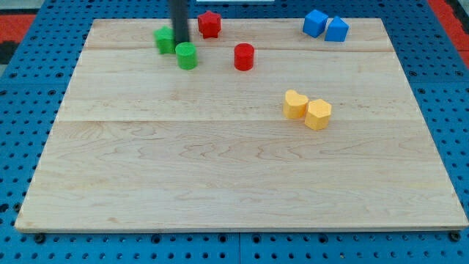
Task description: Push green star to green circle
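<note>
The green star [163, 40] lies near the view's top left, partly hidden by my rod. The green circle [186, 56] sits just right of and below it, a small gap apart or nearly touching. My tip [180, 42] comes down between the two green blocks, at the star's right side and just above the circle.
A red star [209, 24] lies at the top, right of the rod. A red circle [243, 56] sits right of the green circle. Two blue blocks [326, 26] are at the top right. Two yellow blocks [307, 109] lie at the centre right. The wooden board [220, 169] rests on a blue pegboard.
</note>
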Robot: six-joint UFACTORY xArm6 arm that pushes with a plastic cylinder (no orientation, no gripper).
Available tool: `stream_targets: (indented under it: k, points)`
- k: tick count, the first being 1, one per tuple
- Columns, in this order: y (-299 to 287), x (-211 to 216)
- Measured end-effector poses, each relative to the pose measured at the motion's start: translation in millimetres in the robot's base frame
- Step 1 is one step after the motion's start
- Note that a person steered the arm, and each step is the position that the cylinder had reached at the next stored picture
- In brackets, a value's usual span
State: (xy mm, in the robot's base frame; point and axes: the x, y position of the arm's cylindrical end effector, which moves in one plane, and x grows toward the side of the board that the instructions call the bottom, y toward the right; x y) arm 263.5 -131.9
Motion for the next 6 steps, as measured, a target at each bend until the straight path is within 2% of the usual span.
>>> stream_targets:
  k: [1,2,3,4,5,6]
  points:
    - [10,-22]
    - [-20,-56]
    - [-91,-49]
    - [-32,-13]
    - [21,-6]
    - [-21,-47]
